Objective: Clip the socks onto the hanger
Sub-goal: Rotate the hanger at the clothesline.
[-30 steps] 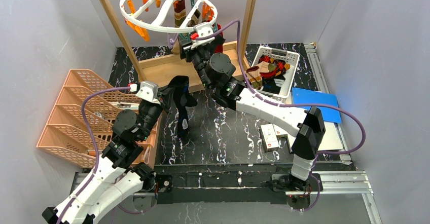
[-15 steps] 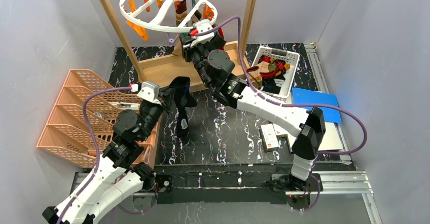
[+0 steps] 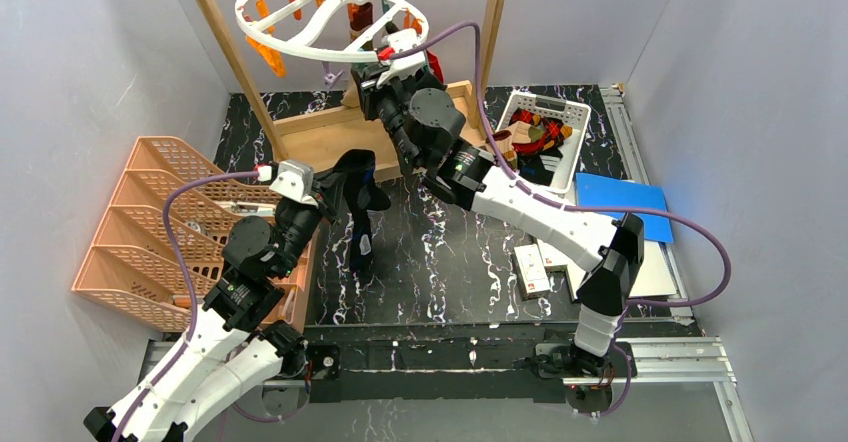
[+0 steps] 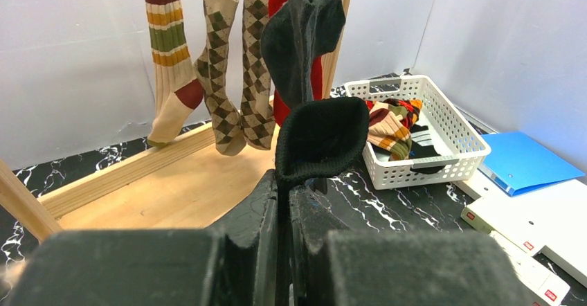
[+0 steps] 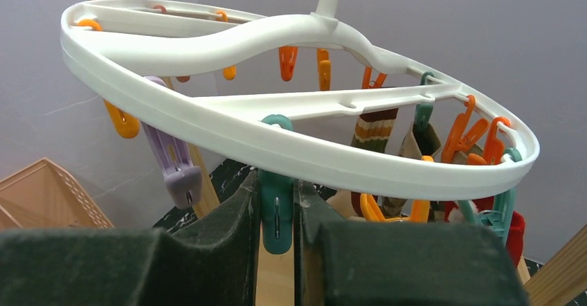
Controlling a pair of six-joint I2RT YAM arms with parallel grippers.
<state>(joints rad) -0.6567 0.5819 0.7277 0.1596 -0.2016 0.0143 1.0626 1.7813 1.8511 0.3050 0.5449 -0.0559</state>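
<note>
Dangling vertically from left claw [image 4: 285,188], black sock [image 3: 360,234]

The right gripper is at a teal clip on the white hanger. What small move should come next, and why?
Probably the right gripper should squeeze the teal plastic clip on the white round plastic hanger until it opens. Its fingers flank that clip, and the left gripper holds a black fabric sock ready, apart from the ring.
</note>
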